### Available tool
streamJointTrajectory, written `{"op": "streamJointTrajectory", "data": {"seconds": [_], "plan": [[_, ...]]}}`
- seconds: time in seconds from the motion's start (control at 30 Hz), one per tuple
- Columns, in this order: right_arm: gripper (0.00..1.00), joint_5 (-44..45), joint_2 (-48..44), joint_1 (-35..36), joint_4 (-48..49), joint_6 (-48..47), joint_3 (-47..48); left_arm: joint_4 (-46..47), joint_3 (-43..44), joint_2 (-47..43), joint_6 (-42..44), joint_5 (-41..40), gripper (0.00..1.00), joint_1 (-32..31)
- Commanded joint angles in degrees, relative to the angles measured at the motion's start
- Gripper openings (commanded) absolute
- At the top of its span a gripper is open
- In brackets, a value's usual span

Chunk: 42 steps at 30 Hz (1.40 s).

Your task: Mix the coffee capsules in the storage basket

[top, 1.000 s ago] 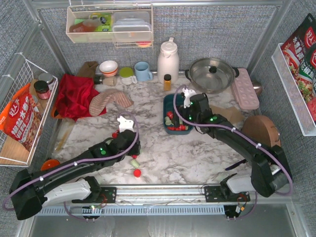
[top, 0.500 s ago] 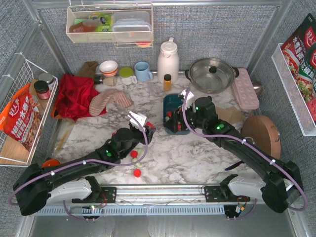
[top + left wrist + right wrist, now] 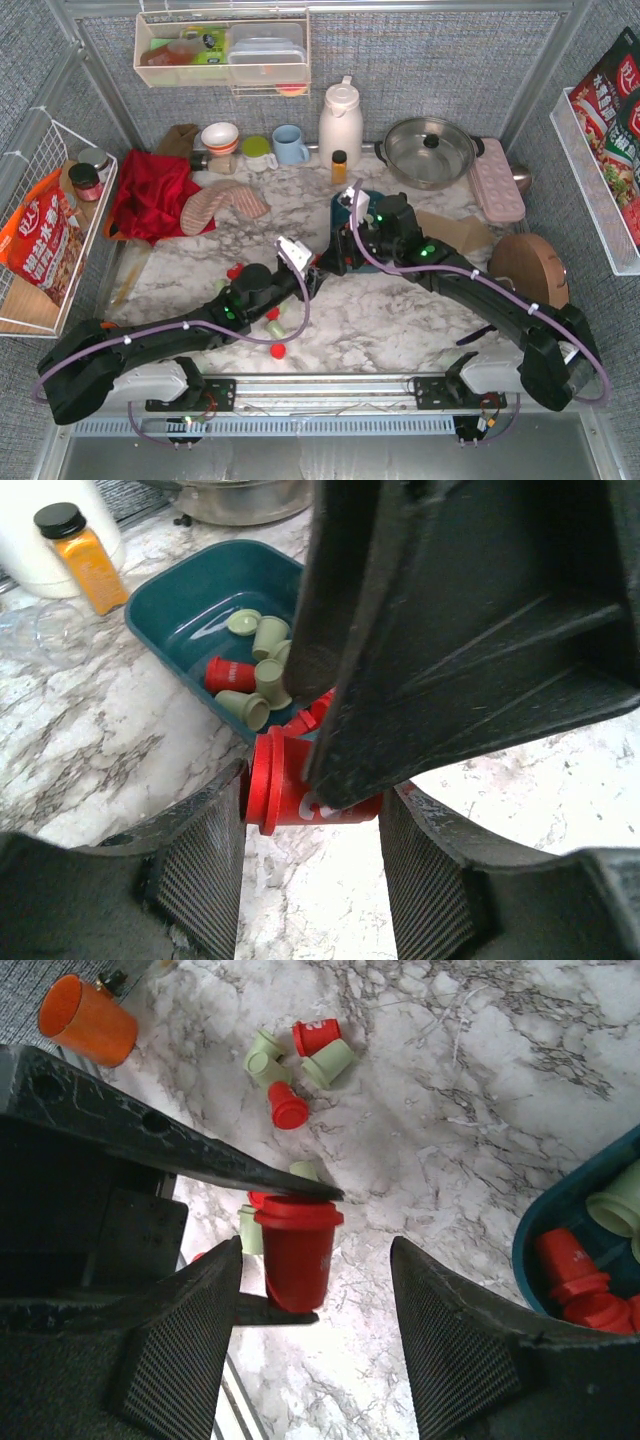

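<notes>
My left gripper (image 3: 312, 272) is shut on a red coffee capsule (image 3: 290, 790), held sideways well above the marble at the near left corner of the teal storage basket (image 3: 190, 610). My right gripper (image 3: 340, 258) is open and points at it. In the right wrist view the held capsule (image 3: 297, 1250) sits between my right fingers (image 3: 180, 1310), nearer the left one and touching neither. The basket holds green capsules (image 3: 265, 665) and red capsules (image 3: 225, 673); my right arm hides most of it from above. Loose red (image 3: 287, 1105) and green (image 3: 330, 1060) capsules lie on the table to the left of my left gripper.
More loose capsules (image 3: 278, 350) lie near the front edge. An orange cup (image 3: 88, 1020) stands at the near left. An orange spice bottle (image 3: 80, 555), white jug (image 3: 340, 120), steel pot (image 3: 430, 150), blue mug (image 3: 290, 145) and red cloth (image 3: 150, 190) line the back.
My left gripper has carried the red capsule right and away from the loose pile to the basket's corner. My right gripper has swung left off the basket to face it.
</notes>
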Motion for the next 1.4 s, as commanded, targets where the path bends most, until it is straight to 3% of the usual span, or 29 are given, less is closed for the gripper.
{"op": "streamJointTrajectory", "data": {"seconds": [0.0,0.2,0.7,0.77,0.9,0.93,0.97,1.17,1.37], "plan": [[0.65,-2.4,1.5,1.0,-0.7,-1.5,2.2,4.3,0.0,0.2,2.0,2.1,0.51,-0.3],[0.62,-2.6,4.6,2.6,-4.3,-4.1,5.6,4.4,-0.3,-2.1,3.4,-0.6,0.51,-0.3],[0.3,-1.6,8.4,3.4,-9.4,-5.3,9.0,4.2,-2.7,-5.8,2.7,-5.8,0.54,-0.3],[0.28,-0.8,8.3,3.4,-9.1,-4.9,8.8,4.1,-2.9,-5.9,2.1,-6.0,0.58,-0.3],[0.24,0.9,7.5,3.4,-7.8,-3.9,8.2,3.5,-3.1,-6.0,0.9,-6.9,0.76,-0.3],[0.23,1.6,7.3,3.3,-7.5,-3.6,7.9,3.3,-3.1,-6.0,0.7,-7.2,0.95,-0.3],[0.23,2.4,7.0,3.2,-7.3,-3.3,7.7,3.2,-3.2,-6.1,0.5,-7.4,0.99,-0.3],[0.22,12.5,4.8,1.7,-6.9,-1.1,7.0,-0.4,-4.2,-9.6,-2.5,-9.9,0.99,-0.3],[0.22,35.7,5.9,-0.5,-7.6,-4.2,7.3,-21.4,-2.3,-16.5,-16.4,-17.8,0.99,-0.3]]}}
